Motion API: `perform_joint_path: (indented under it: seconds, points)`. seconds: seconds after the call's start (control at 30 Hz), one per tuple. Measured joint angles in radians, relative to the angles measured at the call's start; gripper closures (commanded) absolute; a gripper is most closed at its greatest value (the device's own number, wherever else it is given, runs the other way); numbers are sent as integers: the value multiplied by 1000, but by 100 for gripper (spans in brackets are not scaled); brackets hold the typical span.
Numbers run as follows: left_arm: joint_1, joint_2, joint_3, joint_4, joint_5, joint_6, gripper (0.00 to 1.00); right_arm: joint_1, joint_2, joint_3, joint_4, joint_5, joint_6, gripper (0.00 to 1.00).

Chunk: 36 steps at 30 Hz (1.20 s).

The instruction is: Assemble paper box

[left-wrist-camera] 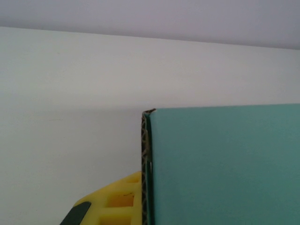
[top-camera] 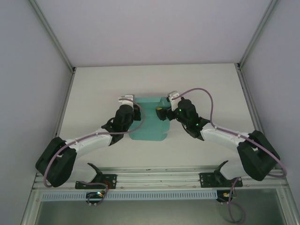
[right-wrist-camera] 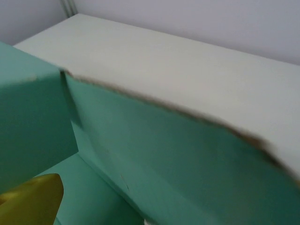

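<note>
This is a robotics lab test cell. A plain white bench [top-camera: 154, 79] is boxed in by blank pale panels [top-camera: 28, 70] at 9, 12 and 3 o'clock, held in aluminium corner posts [top-camera: 54, 35]. At 6 o'clock an aluminium extrusion rail [top-camera: 159, 174] carries the bolted bases of a left arm [top-camera: 89, 140] and a right arm [top-camera: 225, 137]. A slotted cable duct [top-camera: 159, 194] and loose wiring [top-camera: 236, 211] lie beneath it.

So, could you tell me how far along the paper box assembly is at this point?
Roughly midway, I'd judge. Done: the paper box already has an upright wall, its corrugated edge on top. In hand: the left gripper and right gripper sit at its far corners, one each side. To do: the top looks open, so further folding probably remains.
</note>
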Motion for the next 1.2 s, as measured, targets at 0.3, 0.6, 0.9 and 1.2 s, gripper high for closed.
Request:
perform_joint_path:
  seconds: [0.3,0.6,0.9,1.2]
  points:
    - [26,-35,0,-19,-3,-3,100,-43,-246,-92,-207,140,13,0]
    - [27,-36,-1,-21,17,-3,100,-114,-238,-124,-249,113,51,0]
    - [27,-29,-1,-13,58,-3,100,-111,-66,-103,-46,-79,63,0]
    - [41,-19,-1,-13,37,-3,100,-47,67,37,-50,-56,-13,0]
